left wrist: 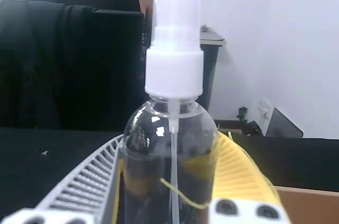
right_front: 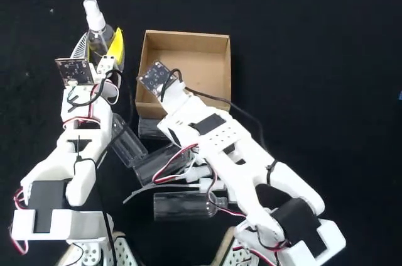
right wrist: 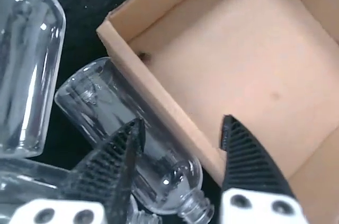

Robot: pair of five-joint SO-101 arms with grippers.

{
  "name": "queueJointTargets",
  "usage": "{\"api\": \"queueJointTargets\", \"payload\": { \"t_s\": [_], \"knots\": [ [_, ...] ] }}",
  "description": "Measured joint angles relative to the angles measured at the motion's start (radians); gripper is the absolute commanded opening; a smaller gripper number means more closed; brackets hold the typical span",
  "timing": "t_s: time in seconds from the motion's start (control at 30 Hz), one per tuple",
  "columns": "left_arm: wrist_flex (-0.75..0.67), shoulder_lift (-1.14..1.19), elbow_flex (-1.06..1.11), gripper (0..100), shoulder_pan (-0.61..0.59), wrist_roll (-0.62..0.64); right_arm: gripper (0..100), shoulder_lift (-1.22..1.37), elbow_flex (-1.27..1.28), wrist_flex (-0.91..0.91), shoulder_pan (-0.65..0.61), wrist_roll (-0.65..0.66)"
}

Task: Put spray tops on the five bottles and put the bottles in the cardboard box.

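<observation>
The left gripper (right_front: 99, 44) is clamped on an upright bottle (left wrist: 170, 128) capped with a white spray top (left wrist: 174, 49). The right gripper (right wrist: 184, 123), jaws apart, straddles the cardboard box (right wrist: 153, 97) wall. An uncapped bottle (right wrist: 95, 102) lies under one finger.

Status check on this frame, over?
Left claw shut on capped bottle, upright beside cardboard box. Right claw open over a box wall and a lying uncapped bottle. Box looks empty; bottle lying against it.
</observation>
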Motion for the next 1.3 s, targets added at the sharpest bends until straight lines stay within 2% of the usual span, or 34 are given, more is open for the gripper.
{"api": "queueJointTargets", "payload": {
  "t_s": [0.23,0.7,0.9,1.03,1.17,1.23,1.3],
  "knots": [
    [0.000,0.000,0.000,3,0.002,0.000,5.1,0.002,0.000,-0.012,0.025,0.046],
    [0.000,0.000,0.000,3,0.002,0.000,4.4,-0.015,0.000,0.002,0.058,0.051],
    [0.000,0.000,0.000,3,0.002,0.000,4.4,-0.049,0.023,0.040,0.011,0.135],
    [0.000,0.000,0.000,3,0.002,0.000,6.5,-0.055,0.049,0.009,-0.002,0.157],
    [0.000,0.000,0.000,3,0.002,0.000,22.1,-0.055,0.049,0.003,-0.003,0.152],
    [0.000,0.000,0.000,3,0.002,0.000,25.3,-0.055,0.049,0.003,-0.006,0.098],
    [0.000,0.000,0.000,3,0.002,0.000,23.3,-0.057,0.049,0.005,-0.008,0.034]
  ]
}}
